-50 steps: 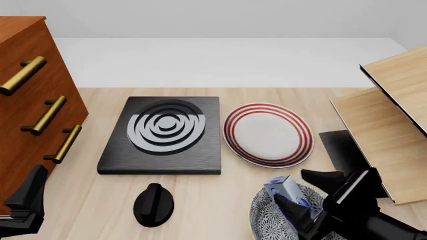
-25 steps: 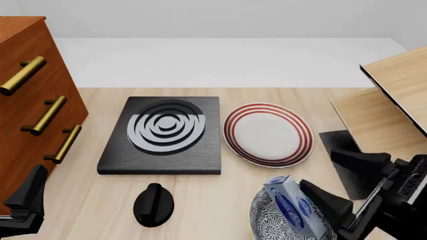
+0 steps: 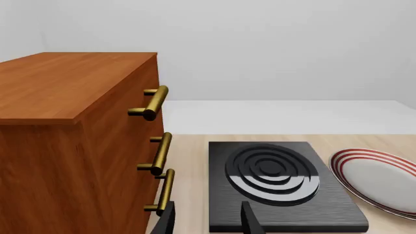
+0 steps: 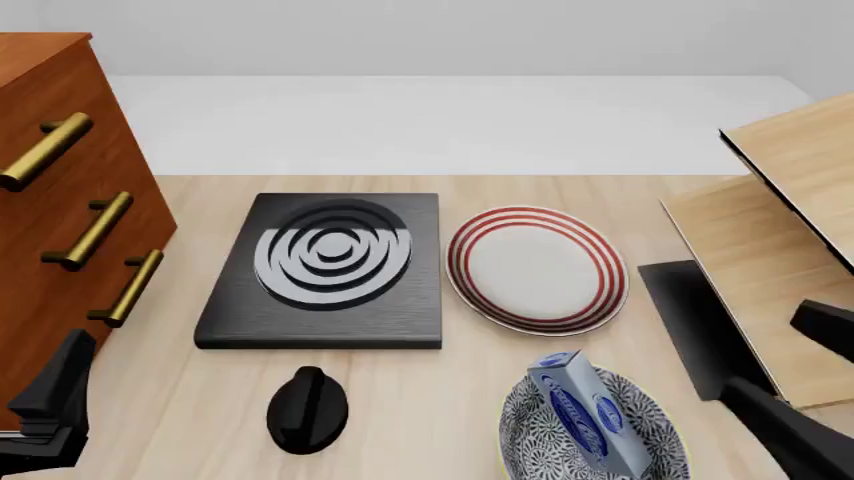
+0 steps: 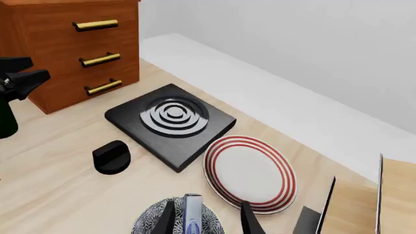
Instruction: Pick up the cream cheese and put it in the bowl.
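cream cheese (image 4: 583, 412) in bowl (image 4: 534, 440) | plate (image 4: 537, 268) behind bowl

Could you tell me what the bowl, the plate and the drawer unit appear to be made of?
The bowl looks like glazed ceramic, with a dense speckled pattern. The plate also looks like ceramic, smooth white with red rings. The drawer unit looks like reddish wood, grain visible, with brass-coloured handles. All are simulator renders, so this is uncertain.

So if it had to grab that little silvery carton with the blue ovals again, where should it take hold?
Probably the raised upper end of the silvery-grey carton, coming from above and squeezing its narrow sides. It leans tilted in the speckled bowl, whose rim blocks a low approach.
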